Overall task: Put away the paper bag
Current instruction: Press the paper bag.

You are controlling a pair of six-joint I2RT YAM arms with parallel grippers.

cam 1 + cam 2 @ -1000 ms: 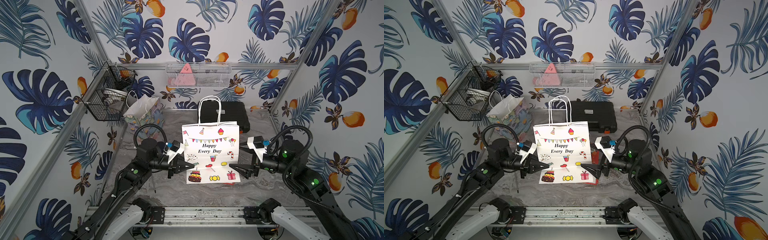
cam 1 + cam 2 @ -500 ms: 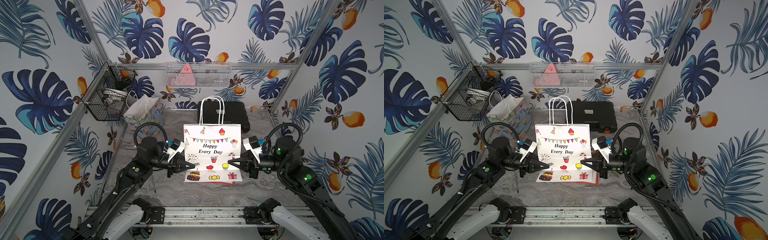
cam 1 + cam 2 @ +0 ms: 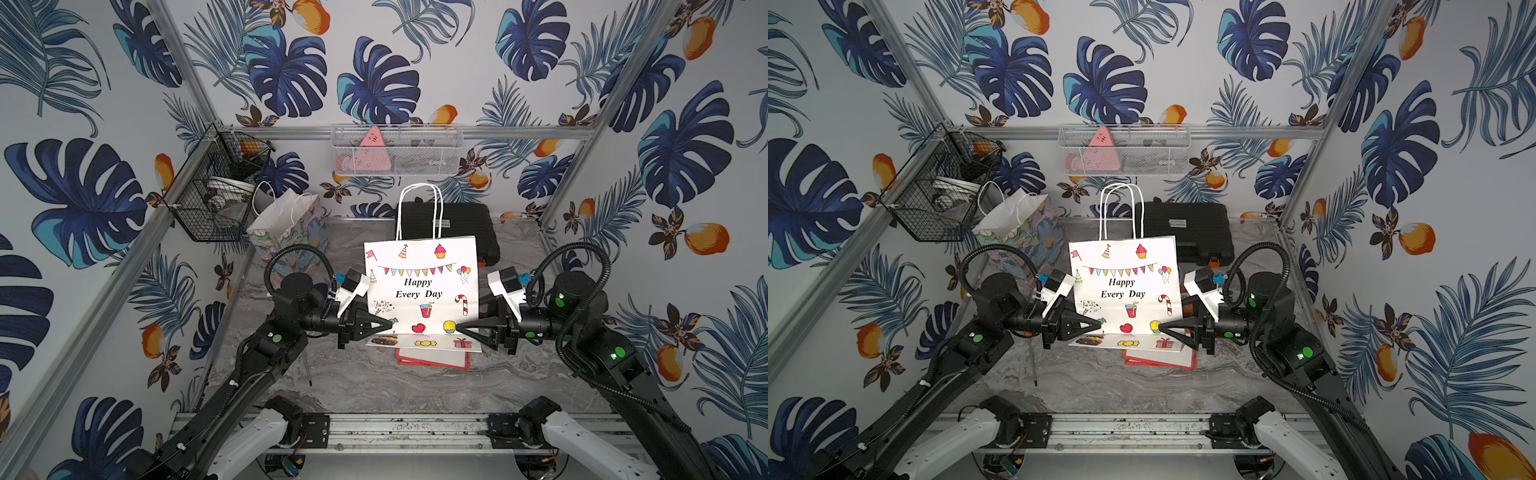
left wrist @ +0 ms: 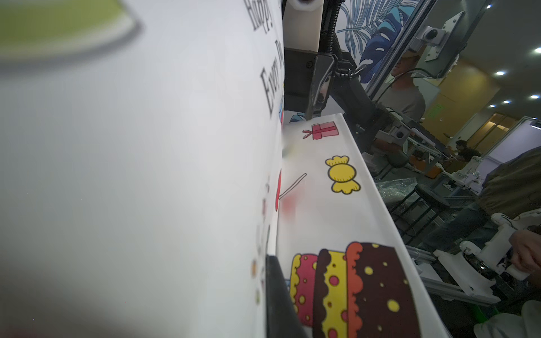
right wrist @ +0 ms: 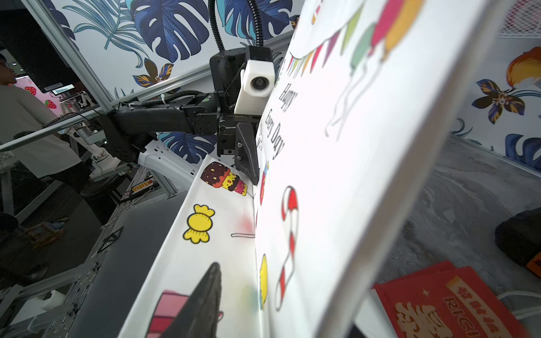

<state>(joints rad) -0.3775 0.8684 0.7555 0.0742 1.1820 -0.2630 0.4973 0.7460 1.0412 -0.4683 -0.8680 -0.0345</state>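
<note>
Currently one paper bag [image 3: 419,286]; left gripper [image 3: 390,321] pinches it, right gripper's [image 3: 457,327] state unclear

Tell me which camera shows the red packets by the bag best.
The right wrist view: the red packets lie close up, gold print visible, beside the paper bag. Both top views show a whitish face with a red border poking out below the bag's folded base. The left wrist view shows none.

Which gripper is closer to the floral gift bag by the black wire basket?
Left. The left gripper sits in front of the floral gift bag, at the paper bag's near edge; the right gripper is across the paper bag, farther off.
</note>
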